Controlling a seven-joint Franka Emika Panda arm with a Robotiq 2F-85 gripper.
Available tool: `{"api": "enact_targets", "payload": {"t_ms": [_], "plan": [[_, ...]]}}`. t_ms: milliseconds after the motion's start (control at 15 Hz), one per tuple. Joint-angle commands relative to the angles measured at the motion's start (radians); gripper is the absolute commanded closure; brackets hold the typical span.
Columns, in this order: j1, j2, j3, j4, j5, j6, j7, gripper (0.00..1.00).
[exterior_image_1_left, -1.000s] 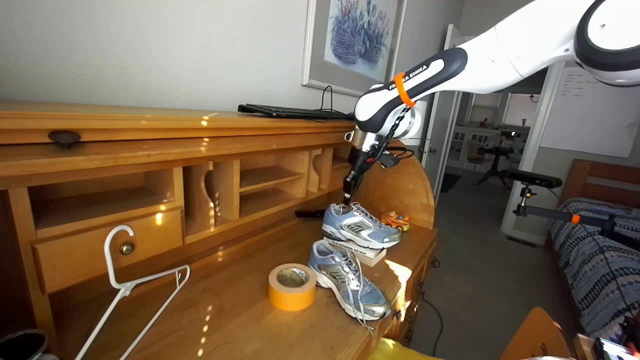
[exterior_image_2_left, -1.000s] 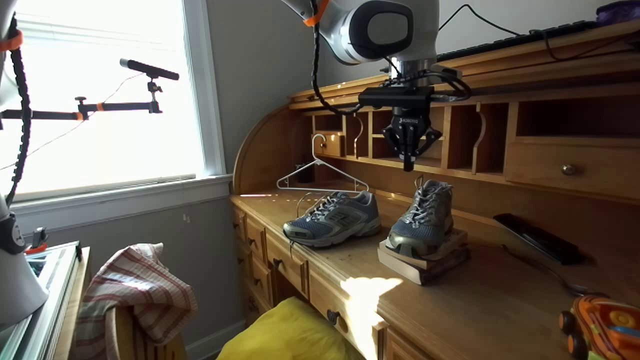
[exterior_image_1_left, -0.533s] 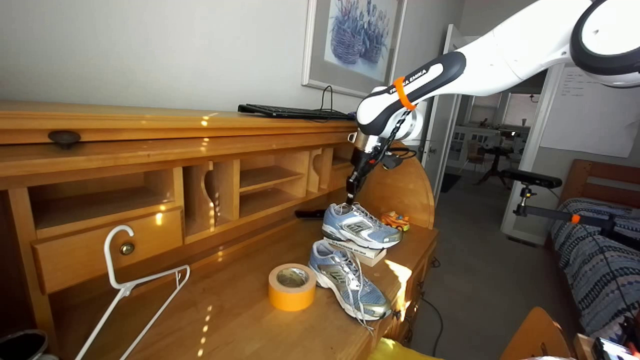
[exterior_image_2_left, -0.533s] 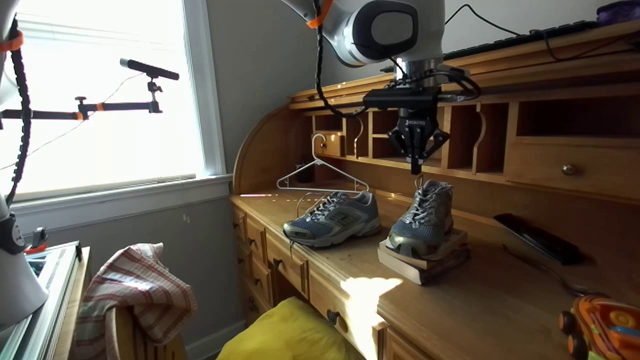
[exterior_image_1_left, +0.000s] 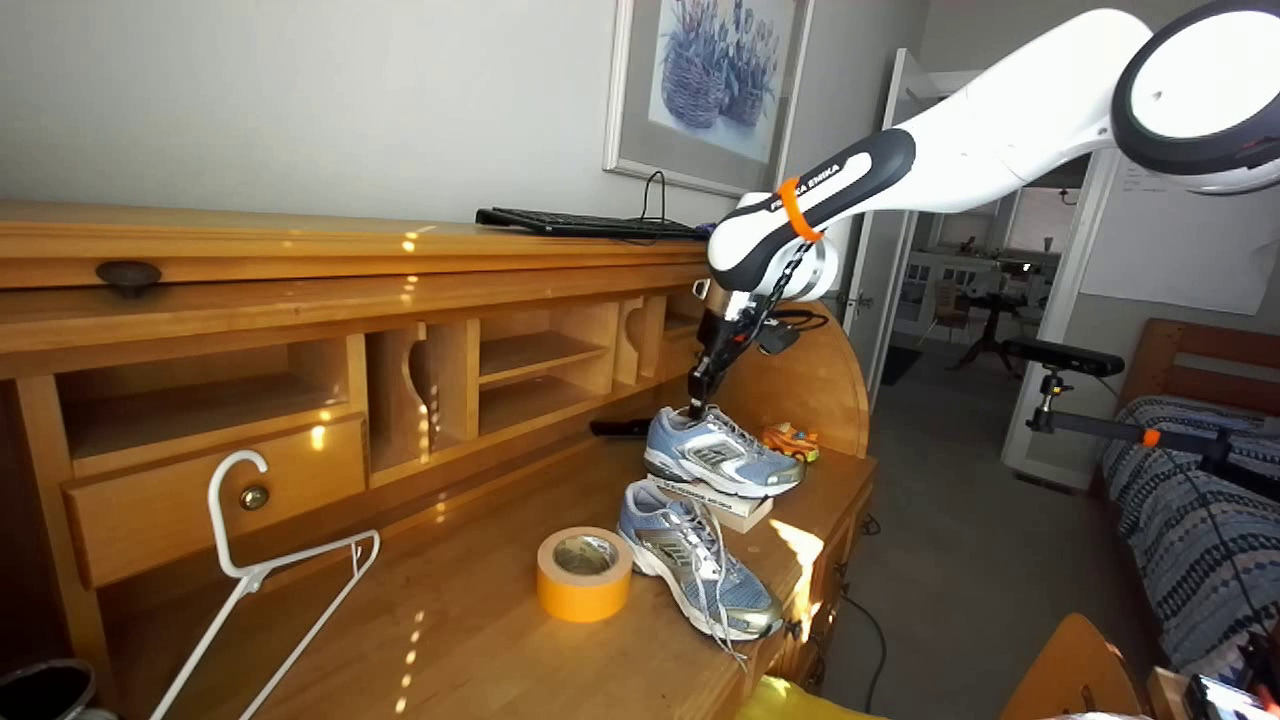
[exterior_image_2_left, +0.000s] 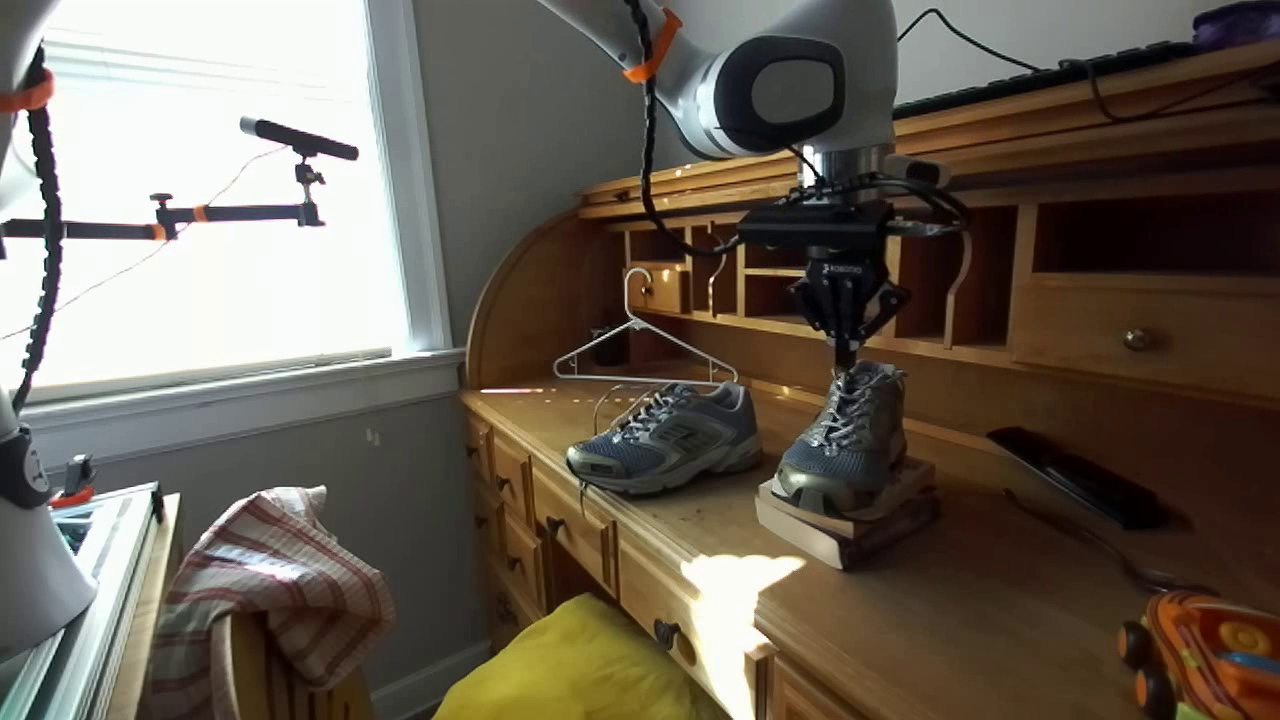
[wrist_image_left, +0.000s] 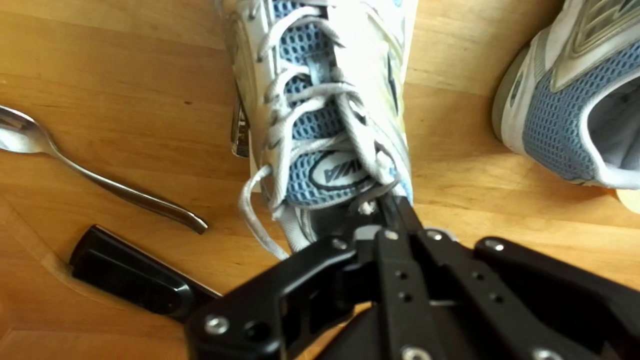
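Observation:
My gripper (wrist_image_left: 392, 202) is shut, its fingertips at the ankle opening of a blue and silver running shoe (wrist_image_left: 312, 115). That shoe sits upright on books (exterior_image_2_left: 800, 535), toe pointing away from the gripper in the wrist view. In both exterior views the gripper (exterior_image_1_left: 696, 412) comes down from above into the collar of the raised shoe (exterior_image_1_left: 725, 458), behind the tongue. A lace crosses close to the fingertips; I cannot tell whether they touch it. Nothing is seen gripped. The matching shoe (exterior_image_2_left: 680, 445) rests on the desk beside the books, laces loose.
An orange tape roll (exterior_image_1_left: 585, 598) and a white hanger (exterior_image_1_left: 250, 578) are on the desk. A fork (wrist_image_left: 22, 140) and a black-handled object (wrist_image_left: 132, 275) lie near the raised shoe. An orange toy car (exterior_image_2_left: 1215, 650) stands at the desk's end. Wooden cubbies (exterior_image_1_left: 540, 385) rise behind.
My shut gripper has come down to the raised shoe's opening, drifting to the right in an exterior view. Both shoes and the books stay where they were.

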Motion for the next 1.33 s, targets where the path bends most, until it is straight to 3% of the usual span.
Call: {"api": "enact_targets", "payload": {"t_ms": [0, 733, 800, 933, 1267], "plan": [[0.003, 0.043, -0.006, 0.042, -0.001, 0.032, 0.001, 1.0], [0.028, -0.086, -0.023, -0.08, -0.027, 0.052, 0.036, 1.0], [0.032, -0.106, -0.026, -0.1, -0.039, 0.038, 0.028, 0.74], [0.047, -0.151, -0.038, -0.156, -0.058, 0.029, 0.04, 0.66], [0.108, -0.272, -0.095, -0.314, -0.127, 0.035, 0.187, 0.29]]}}
